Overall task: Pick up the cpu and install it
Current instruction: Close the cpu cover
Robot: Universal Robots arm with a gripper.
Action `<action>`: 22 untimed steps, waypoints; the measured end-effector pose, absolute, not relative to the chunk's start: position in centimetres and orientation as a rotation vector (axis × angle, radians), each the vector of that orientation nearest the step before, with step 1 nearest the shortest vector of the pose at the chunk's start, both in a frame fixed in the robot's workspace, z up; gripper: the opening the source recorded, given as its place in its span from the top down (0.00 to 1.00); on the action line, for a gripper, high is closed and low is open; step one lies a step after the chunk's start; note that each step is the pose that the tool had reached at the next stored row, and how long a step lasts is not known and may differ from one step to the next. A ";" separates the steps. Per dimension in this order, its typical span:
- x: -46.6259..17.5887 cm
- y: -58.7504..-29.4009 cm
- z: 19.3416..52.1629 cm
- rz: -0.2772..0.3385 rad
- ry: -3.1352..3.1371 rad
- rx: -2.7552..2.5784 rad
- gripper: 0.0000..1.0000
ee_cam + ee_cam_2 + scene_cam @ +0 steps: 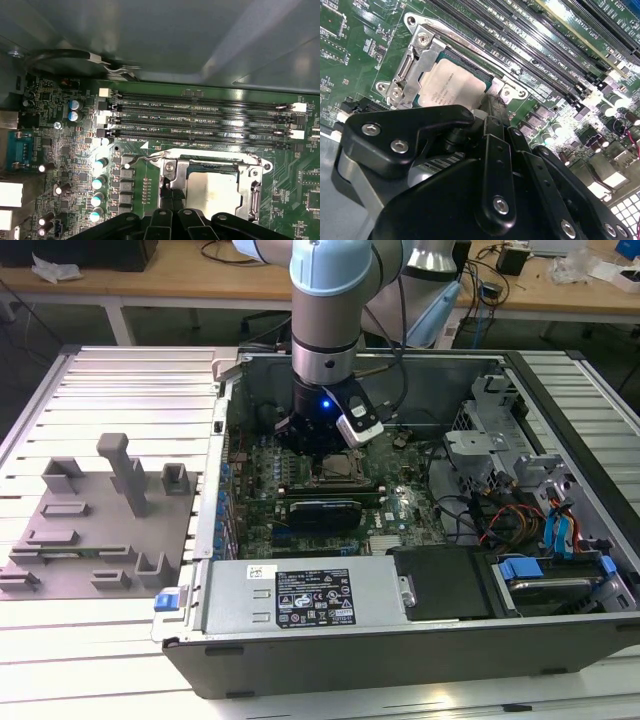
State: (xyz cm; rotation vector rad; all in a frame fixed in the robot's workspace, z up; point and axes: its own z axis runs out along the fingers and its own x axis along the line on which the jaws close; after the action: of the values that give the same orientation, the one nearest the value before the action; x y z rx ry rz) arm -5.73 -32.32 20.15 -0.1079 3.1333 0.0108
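— Some of cpu (212, 192) hidden under gripper (171, 192) links; lying flat in socket (256, 192).
— Jaws?
— Closed together, gripping nothing, touching or just beside chip's edge, hard to tell.
— Around?
— Memory slots (200, 117) alongside socket, grey case wall (175, 35) beyond.

Light wooden workbenches (180, 282) along the back, cables (225, 251) strewn on them, ribbed metal tabletop (90, 660) in front
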 end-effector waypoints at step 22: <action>-5.7 -32.3 22.6 0.011 3.133 -0.108 0.89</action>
State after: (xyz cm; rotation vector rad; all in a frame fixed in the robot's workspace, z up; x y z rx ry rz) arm -5.73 -32.31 22.57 -0.1078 3.1331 0.0112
